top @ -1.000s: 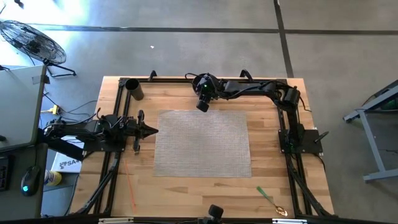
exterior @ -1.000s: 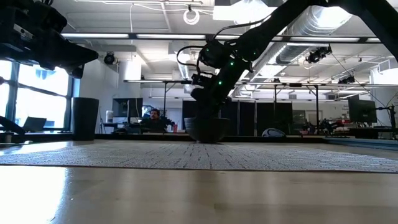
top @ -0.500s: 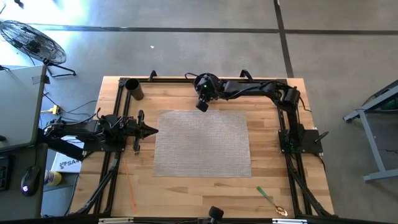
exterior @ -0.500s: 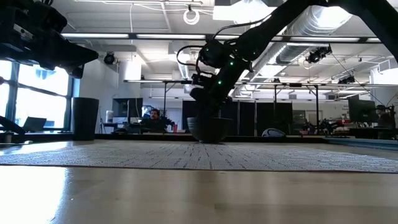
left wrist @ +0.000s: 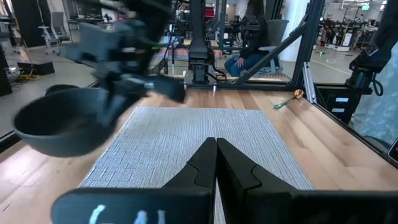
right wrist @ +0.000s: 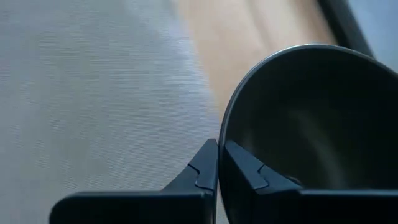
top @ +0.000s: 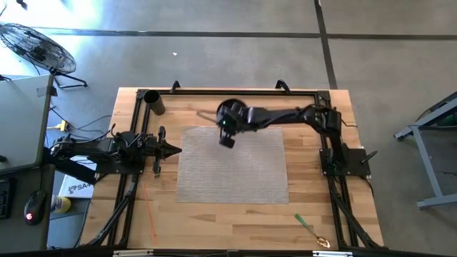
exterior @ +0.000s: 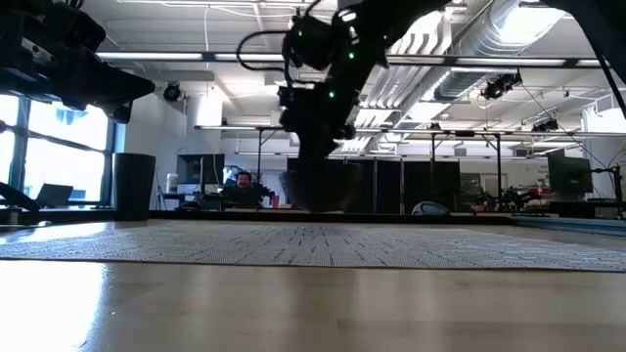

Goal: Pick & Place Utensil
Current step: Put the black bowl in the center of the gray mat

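Observation:
A dark round bowl (top: 230, 113) hangs in my right gripper (top: 227, 130) over the far edge of the grey woven mat (top: 232, 168). The left wrist view shows the bowl (left wrist: 62, 127) tilted and clear of the mat, and the low view shows it blurred (exterior: 318, 191). The utensil, a green-handled spoon (top: 308, 227), lies flat on the wood near the table's near right corner, also visible from the left wrist (left wrist: 287, 99). My left gripper (top: 177, 149) waits shut beside the mat's left edge (left wrist: 216, 146). My right gripper holds the bowl by its rim (right wrist: 221, 134), one finger inside the bowl (right wrist: 245, 171) and one outside (right wrist: 202, 165). The fingers come from above, pointing down. The bowl is lifted clear of the table and hangs tilted beside the fingers.
A dark cylindrical cup (top: 153, 101) stands upright near the table's far left corner. Black frame rails (top: 325, 164) run along the left, right and far sides of the wooden top. Bare wood shows between the mat and the near edge.
My right gripper has carried the bowl from the wood by the far edge toward the near and left side, over the mat's far edge. The bowl, which stood on the table, is now lifted clear and tilted. The gripper has closed on its rim.

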Robot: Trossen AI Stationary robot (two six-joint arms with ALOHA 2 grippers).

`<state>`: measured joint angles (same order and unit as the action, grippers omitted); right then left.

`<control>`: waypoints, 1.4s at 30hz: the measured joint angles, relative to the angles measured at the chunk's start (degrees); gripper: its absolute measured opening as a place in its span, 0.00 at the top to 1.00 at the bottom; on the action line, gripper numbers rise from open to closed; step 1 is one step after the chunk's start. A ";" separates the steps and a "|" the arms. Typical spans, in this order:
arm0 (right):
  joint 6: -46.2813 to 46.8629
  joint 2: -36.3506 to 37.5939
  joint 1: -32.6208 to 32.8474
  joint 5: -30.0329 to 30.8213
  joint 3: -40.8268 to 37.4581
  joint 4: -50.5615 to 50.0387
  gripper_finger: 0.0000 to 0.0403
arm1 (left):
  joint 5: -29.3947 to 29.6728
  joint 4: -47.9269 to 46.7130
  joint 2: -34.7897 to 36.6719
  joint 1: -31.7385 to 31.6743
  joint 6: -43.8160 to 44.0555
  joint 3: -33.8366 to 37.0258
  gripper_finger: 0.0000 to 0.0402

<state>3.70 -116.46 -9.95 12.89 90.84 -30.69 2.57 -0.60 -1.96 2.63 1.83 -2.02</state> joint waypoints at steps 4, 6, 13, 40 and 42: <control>2.04 1.33 4.99 -3.72 -1.00 -0.39 0.99 | 0.02 0.02 0.00 0.00 0.00 0.00 1.00; 4.00 2.73 7.47 -4.08 -2.14 -0.76 0.99 | 0.00 0.01 0.00 0.00 0.00 0.00 1.00; 3.84 8.26 13.29 0.31 -3.56 0.08 0.98 | -0.07 -0.18 -0.02 0.00 0.00 0.00 1.00; 12.89 3.46 24.87 8.85 -3.60 8.11 0.98 | -0.07 -0.33 -0.04 0.00 0.00 0.00 1.00; 12.83 2.32 24.59 8.59 -3.60 8.58 0.98 | -0.07 -0.33 -0.04 0.00 0.00 0.00 1.00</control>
<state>16.53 -114.15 14.63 21.48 87.24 -22.11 2.50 -0.93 -2.00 2.63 1.83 -2.02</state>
